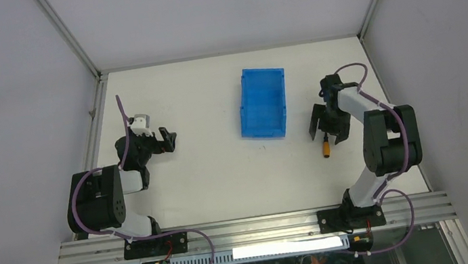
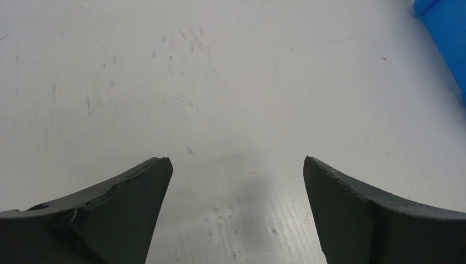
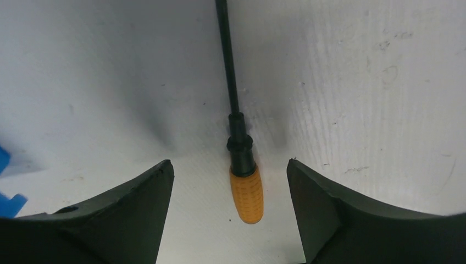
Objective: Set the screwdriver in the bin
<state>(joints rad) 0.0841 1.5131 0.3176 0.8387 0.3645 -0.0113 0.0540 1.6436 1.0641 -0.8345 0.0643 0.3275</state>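
The screwdriver (image 3: 242, 165) lies flat on the white desk (image 1: 210, 176), right of the blue bin (image 1: 262, 103) and apart from it, its orange handle toward the arm bases. The right fingers (image 3: 137, 214) are spread wide and hang low over it, the handle in the gap between them and touching neither. The left fingers (image 2: 126, 203) are also spread wide above bare desk, well left of the bin, holding nothing.

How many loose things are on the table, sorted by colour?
Blue: 1, the bin
Orange handle with dark shaft: 1, the screwdriver
Total: 2
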